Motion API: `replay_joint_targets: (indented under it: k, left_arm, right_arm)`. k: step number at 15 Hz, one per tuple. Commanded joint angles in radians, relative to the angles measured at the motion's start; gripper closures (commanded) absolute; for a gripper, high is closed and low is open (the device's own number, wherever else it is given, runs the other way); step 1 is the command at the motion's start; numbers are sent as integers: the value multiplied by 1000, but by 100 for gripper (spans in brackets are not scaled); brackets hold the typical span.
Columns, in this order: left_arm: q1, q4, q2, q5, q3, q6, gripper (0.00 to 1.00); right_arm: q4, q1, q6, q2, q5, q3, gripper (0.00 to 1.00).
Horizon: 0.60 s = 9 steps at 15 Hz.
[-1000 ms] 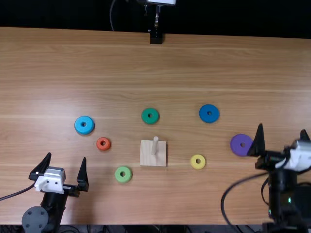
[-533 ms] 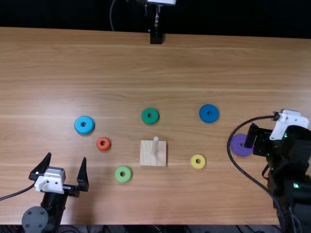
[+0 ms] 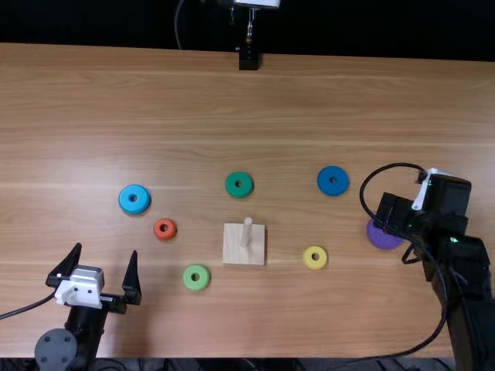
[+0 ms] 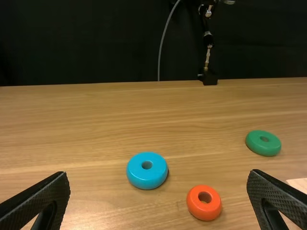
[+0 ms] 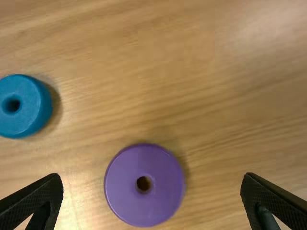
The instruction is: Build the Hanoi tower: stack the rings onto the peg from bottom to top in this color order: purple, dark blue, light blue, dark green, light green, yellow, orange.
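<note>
Low at the left, my left gripper (image 3: 94, 270) stands open; its own view also has the left gripper (image 4: 158, 191) open, the light blue ring (image 4: 147, 173) and orange ring (image 4: 204, 203) beyond. My right gripper (image 3: 394, 212) is over the purple ring (image 3: 383, 236), partly covering it. In the right wrist view the right gripper (image 5: 151, 191) is open, the purple ring (image 5: 144, 201) between its fingers, not gripped. The wooden base (image 3: 234, 251) has a bare peg (image 3: 247, 230). Around it lie dark blue (image 3: 333, 180), dark green (image 3: 239, 184), light green (image 3: 196, 277) and yellow (image 3: 315, 257) rings.
A black stand (image 3: 248, 59) is at the table's far edge. The right arm's looping cable (image 3: 363, 189) hangs left of its gripper, between the dark blue and purple rings. The table (image 3: 155, 100) stretches beyond the rings.
My right arm has swung down and inward, and its gripper has turned downward over the purple ring. The left arm and all the rings stay where they were.
</note>
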Motion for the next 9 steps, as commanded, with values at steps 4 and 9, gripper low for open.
replay_joint_targets:
  k: [4,9]
  left_arm:
    - [10,-2,-12,10,-31,8,0]
    - [10,-2,-12,10,-31,8,0]
  right_arm:
    - [-50,-8,48,97,-8,60,0]
    - [-135,-6,50,205,-17,126,0]
